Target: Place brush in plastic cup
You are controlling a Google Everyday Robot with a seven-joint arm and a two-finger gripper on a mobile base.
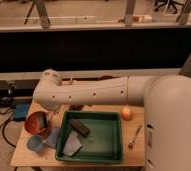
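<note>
The arm (104, 92) reaches from the right across the table (131, 156), with its elbow joint (50, 85) at the left end. The gripper (52, 117) hangs below that joint, in the gap between the orange-red bowl (37, 123) and the left rim of the green tray (90, 114). Whether it is spread, pressed together or pinching anything cannot be told.

The brush cannot be made out in this view. The cup (35, 144) stands at the front-left corner of the table, just in front of the bowl and left of the tray, apart from the gripper.

Inside the tray, a dark block (80, 127) lies at the back left and a grey-blue piece (72, 145) at the front left. An orange fruit (126, 113) sits just beside the tray's back-right corner. A fork (135, 136) lies to the right of the tray.
</note>
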